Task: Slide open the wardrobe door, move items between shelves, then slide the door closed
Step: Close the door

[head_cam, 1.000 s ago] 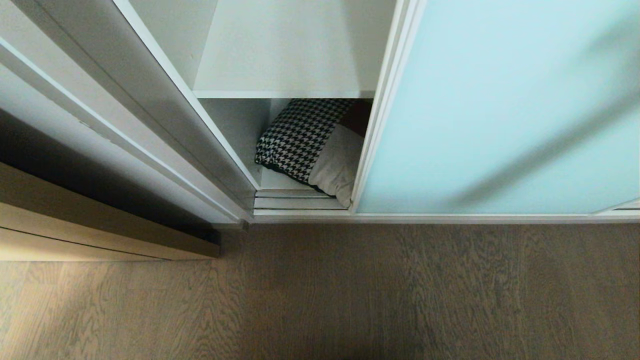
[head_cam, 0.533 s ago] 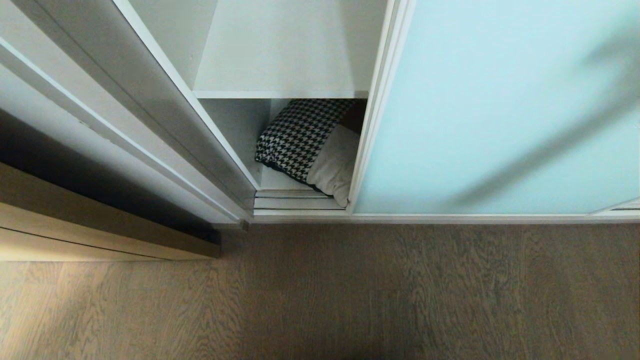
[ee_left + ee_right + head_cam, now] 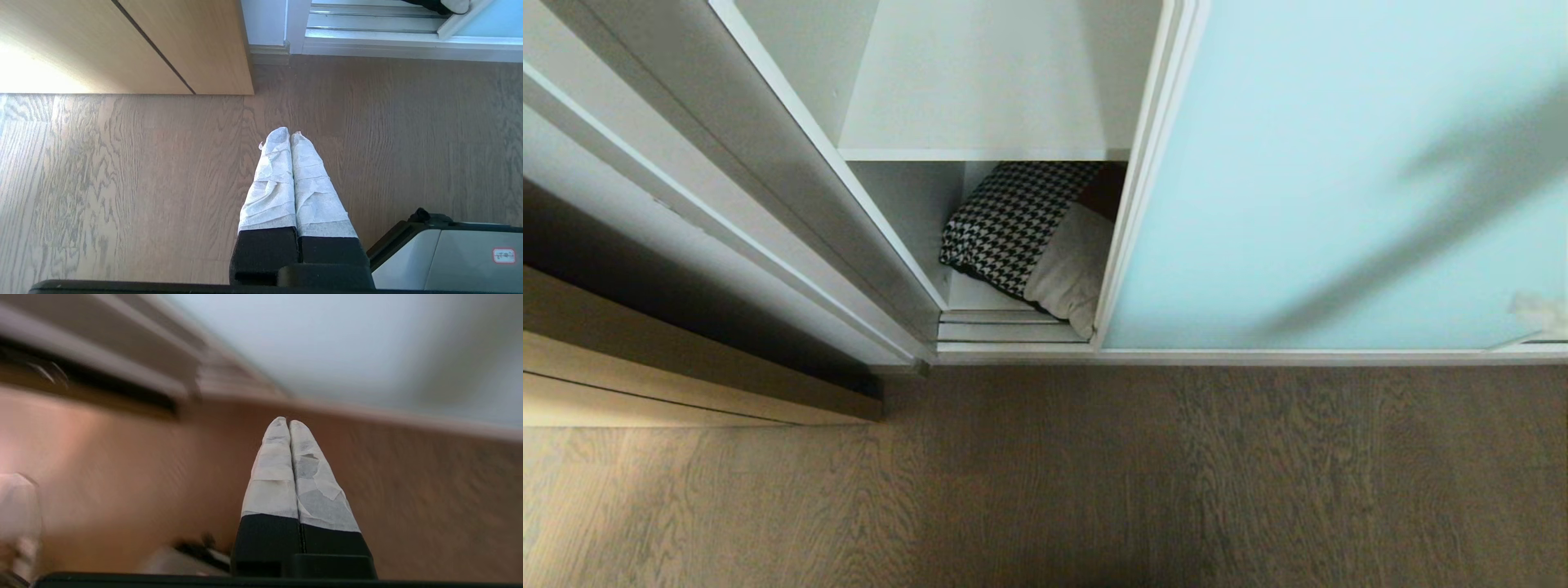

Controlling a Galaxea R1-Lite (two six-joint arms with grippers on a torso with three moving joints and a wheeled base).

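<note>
White lower wardrobe shelf with square houndstooth-and-cream cushion inside, beside frosted blue-green glass sliding door; left gripper and right gripper fingers pressed together, empty

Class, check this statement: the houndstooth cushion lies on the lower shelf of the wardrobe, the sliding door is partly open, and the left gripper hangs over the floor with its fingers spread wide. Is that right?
Not quite. The left wrist view shows the left gripper over the floor with its fingers pressed together, not spread. The rest holds: in the head view the cushion lies on the lower shelf, and the sliding door is partly open.
</note>
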